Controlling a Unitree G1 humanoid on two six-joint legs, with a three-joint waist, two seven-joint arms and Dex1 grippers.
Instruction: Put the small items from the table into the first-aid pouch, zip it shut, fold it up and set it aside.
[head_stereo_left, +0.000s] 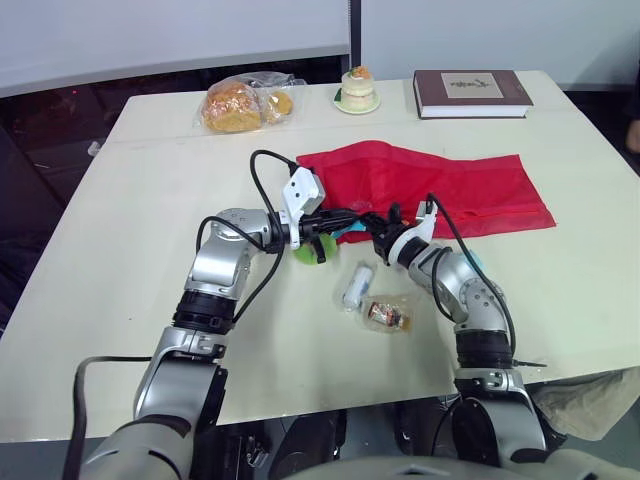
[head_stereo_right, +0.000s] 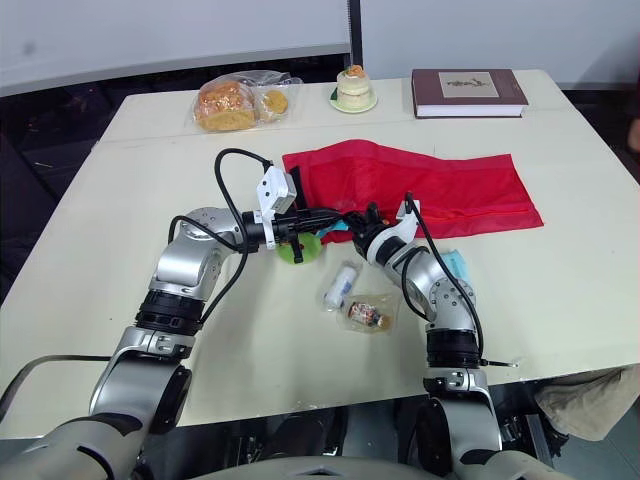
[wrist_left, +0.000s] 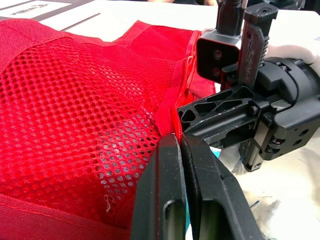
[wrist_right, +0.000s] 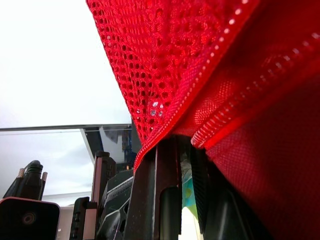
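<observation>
Red first-aid pouch (head_stereo_left: 440, 190) showing an open mesh netting pattern, book (head_stereo_left: 470, 92) at upper right wearing maroon with a pale label, small item (head_stereo_right: 297, 250) mid-frame glowing green, table (head_stereo_left: 150, 250) looking plain cream-white

Left gripper (wrist_left: 179, 141): clamped on the zip edge.
Right gripper (wrist_left: 184, 119): opposite, pinching the same edge.
Pouch (wrist_left: 90, 115): red mesh.

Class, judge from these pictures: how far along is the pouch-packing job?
Nothing looks done: the pouch lies unfolded, and the tube, packet and green item are on the table. In hand: the left gripper and right gripper pinch its near edge, seemingly opening it. Left: packing, zipping, folding, setting aside.
</observation>
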